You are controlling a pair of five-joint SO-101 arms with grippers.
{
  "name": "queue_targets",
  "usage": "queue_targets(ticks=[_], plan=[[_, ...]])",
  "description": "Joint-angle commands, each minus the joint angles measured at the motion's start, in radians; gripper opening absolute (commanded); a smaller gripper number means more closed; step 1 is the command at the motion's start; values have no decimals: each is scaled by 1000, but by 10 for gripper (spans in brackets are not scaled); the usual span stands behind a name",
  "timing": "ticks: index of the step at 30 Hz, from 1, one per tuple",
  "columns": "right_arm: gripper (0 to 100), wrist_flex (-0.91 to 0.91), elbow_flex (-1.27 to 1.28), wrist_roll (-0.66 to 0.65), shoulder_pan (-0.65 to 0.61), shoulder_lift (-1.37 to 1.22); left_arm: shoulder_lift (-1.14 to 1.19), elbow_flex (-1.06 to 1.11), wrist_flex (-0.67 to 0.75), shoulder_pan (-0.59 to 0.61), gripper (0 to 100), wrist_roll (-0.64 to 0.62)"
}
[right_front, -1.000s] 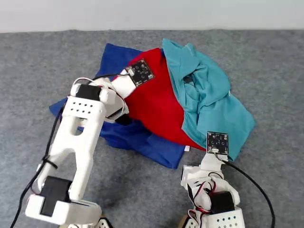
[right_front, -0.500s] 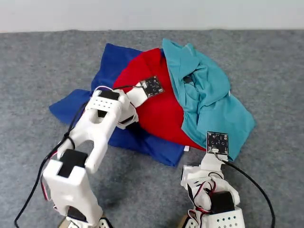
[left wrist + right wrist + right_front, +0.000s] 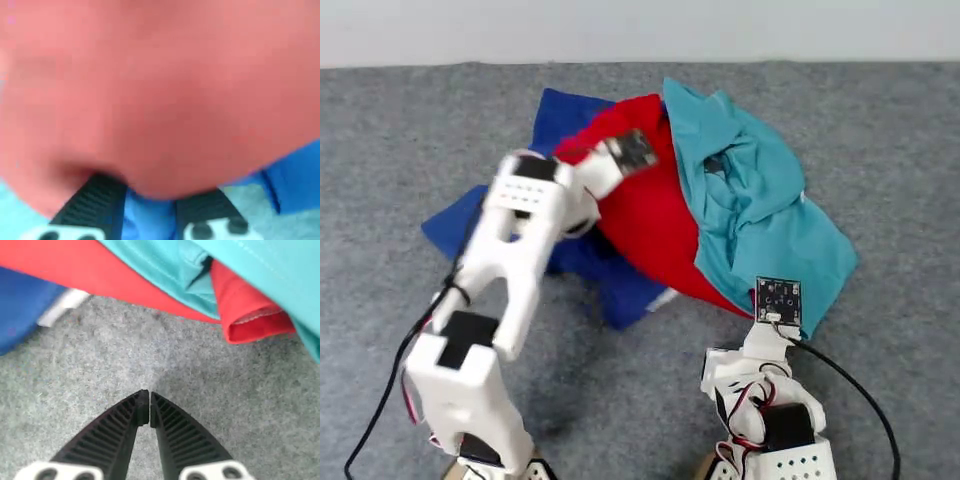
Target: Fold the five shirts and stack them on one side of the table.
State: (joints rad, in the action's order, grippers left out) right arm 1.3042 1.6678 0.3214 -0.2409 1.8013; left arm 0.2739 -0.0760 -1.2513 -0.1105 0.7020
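Observation:
Three shirts lie overlapped on the grey table: a blue shirt (image 3: 595, 265) at the bottom, a red shirt (image 3: 650, 220) over it, and a teal shirt (image 3: 760, 210) on the right. My left gripper (image 3: 578, 215) sits at the left edge of the red shirt, over the blue one. In the left wrist view the gripper (image 3: 150, 192) is shut on a fold of the blue shirt (image 3: 150, 220), with the red shirt (image 3: 160, 100) pressed close above. My right gripper (image 3: 150, 407) is shut on nothing, just above bare table in front of the red hem (image 3: 255, 322).
Grey felt table (image 3: 880, 130) has free room on the far left, far right and along the front. The right arm's base (image 3: 765, 420) stands at the front edge. A white label (image 3: 62, 305) shows at the blue shirt's edge (image 3: 20, 310), just in front of the red shirt.
The left arm has swung back and left, dragging the blue shirt; its front corner slid left from under the red shirt. The right arm has not moved.

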Motion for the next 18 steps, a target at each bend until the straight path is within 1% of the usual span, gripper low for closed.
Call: queue_targets(ticks=[1,5,10,13,18], plan=[[11,8,15,9,-2,10,-210,-136,-48,84,13,0],[11,8,15,9,-2,10,-362,-179,-32,169,13,0],[11,8,15,9,-2,10,-503,-183,44,308,13,0],[11,8,15,9,-2,10,-543,-183,103,419,13,0],[11,8,15,9,-2,10,-542,-174,221,608,13,0]])
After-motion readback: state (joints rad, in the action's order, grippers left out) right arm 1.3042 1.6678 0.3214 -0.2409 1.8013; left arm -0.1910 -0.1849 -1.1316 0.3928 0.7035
